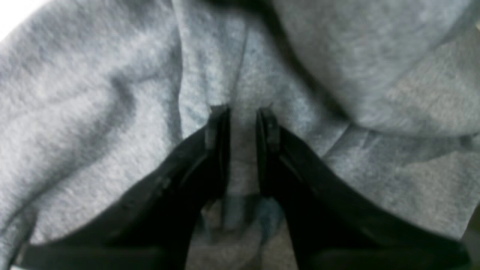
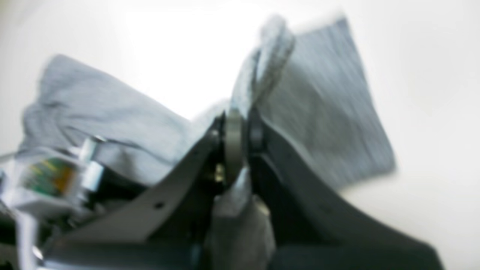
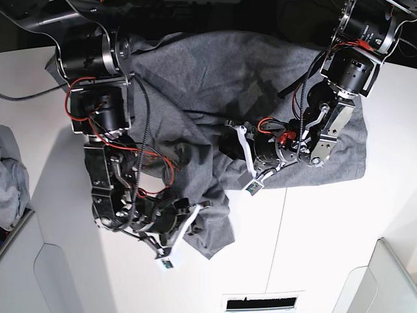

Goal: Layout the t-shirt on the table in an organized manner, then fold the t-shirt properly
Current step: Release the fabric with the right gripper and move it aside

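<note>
The heather-grey t-shirt (image 3: 215, 72) lies crumpled across the far half of the white table (image 3: 326, 228), one bunched part trailing toward the front. In the left wrist view the t-shirt (image 1: 93, 112) fills the frame, and my left gripper (image 1: 243, 112) is shut on a raised fold of it. In the base view the left gripper (image 3: 229, 147) sits at the shirt's middle. My right gripper (image 2: 242, 116) is shut on a thin ridge of the t-shirt (image 2: 322, 112), lifted above the table (image 2: 431, 75). In the base view the right gripper (image 3: 201, 210) is at the trailing part.
A paler bluish-grey bundle of cloth (image 3: 10, 176) lies at the left edge. Light grey angled bins stand at the front left (image 3: 39, 274) and front right (image 3: 384, 280). A dark slot (image 3: 260, 303) sits at the front edge. Red and black cables hang along both arms.
</note>
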